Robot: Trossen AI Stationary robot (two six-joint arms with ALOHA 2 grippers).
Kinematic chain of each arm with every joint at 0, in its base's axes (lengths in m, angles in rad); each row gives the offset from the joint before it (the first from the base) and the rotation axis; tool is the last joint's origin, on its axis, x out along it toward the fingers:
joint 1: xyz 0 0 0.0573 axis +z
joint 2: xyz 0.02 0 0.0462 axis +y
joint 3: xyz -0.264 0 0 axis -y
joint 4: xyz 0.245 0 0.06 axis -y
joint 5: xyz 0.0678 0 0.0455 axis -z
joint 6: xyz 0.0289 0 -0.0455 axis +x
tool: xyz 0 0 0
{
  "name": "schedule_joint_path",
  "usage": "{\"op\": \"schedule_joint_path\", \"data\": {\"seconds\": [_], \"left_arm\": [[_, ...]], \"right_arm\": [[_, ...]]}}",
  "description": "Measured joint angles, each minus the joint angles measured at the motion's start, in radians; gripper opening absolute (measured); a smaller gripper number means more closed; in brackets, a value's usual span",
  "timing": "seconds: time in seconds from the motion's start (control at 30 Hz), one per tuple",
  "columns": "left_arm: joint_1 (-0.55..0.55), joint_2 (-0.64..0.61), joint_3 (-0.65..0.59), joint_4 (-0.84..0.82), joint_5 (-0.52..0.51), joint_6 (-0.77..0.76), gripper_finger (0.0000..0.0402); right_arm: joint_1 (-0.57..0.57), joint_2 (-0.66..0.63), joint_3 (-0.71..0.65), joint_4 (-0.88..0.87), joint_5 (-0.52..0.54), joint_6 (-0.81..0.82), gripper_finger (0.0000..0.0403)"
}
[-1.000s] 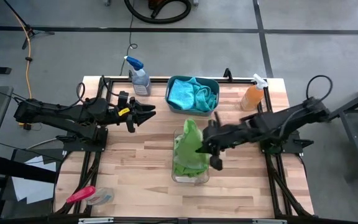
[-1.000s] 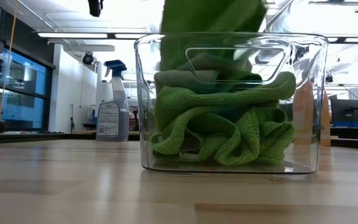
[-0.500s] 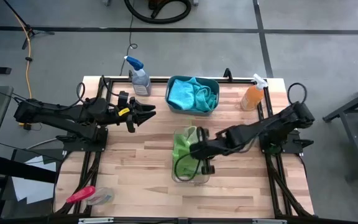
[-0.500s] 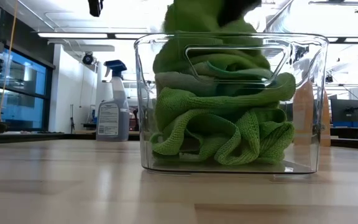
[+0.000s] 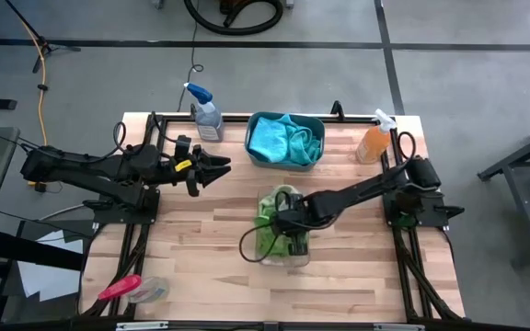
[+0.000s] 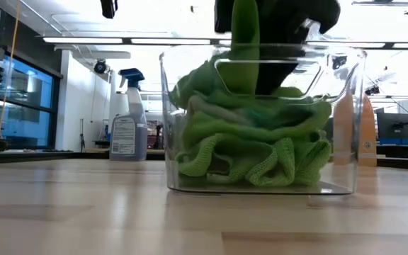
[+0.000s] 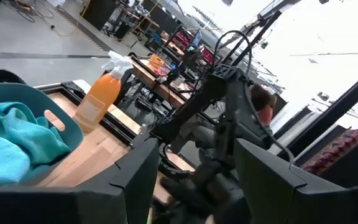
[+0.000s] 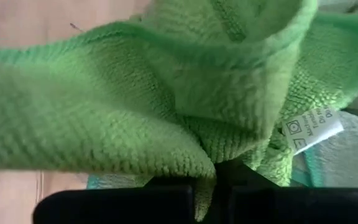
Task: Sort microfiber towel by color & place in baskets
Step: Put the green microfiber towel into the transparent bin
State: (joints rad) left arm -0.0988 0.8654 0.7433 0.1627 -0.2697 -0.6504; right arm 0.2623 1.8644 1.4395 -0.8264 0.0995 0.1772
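1. The table point(image 5: 210, 248) carries everything; places below are given relative to the clear bin point(image 6: 261, 120), which sits near its middle.
2. The left arm waits well to the left of the clear bin, its left gripper point(image 5: 221, 166) hanging over bare wood with fingers spread and nothing between them.
3. The teal tub point(image 5: 286, 140) stands just behind the clear bin, holding the turquoise towels point(image 5: 283, 138).
4. The clear bin holds a heap of lime green towels point(image 6: 253, 152) that rises close to its rim.
5. The right gripper point(image 5: 288, 221) reaches down into the clear bin, its fingers pinched together on a green towel point(image 8: 166, 118), which drapes over them and stands above the rim.
6. Risk: the heap looks full, so pressing down could shove or tip the light bin.
7. Risk: on release the springy cloth might cling to the fingers and be dragged back out, or flop over the rim onto the table.
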Motion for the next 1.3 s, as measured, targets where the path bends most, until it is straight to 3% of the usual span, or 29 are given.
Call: {"op": "schedule_joint_path", "data": {"seconds": [0.7,0.83,1.17,1.3], "left_arm": [[0.0,0.0,0.0,0.0,0.002,-0.001,0.0198],[0.0,0.0,0.0,0.0,0.002,0.0,0.0198],[0.0,0.0,0.0,0.0,0.015,0.007,0.0198],[0.0,0.0,0.0,0.0,0.025,0.007,0.0198]], "right_arm": [[-0.04,0.059,0.003,0.034,-0.041,0.006,0.0013],[-0.039,0.061,0.032,-0.017,-0.045,0.011,0.0057],[-0.04,0.062,0.125,-0.15,-0.049,0.015,0.0216],[-0.039,0.063,0.183,-0.22,-0.053,-0.002,0.0251]]}}
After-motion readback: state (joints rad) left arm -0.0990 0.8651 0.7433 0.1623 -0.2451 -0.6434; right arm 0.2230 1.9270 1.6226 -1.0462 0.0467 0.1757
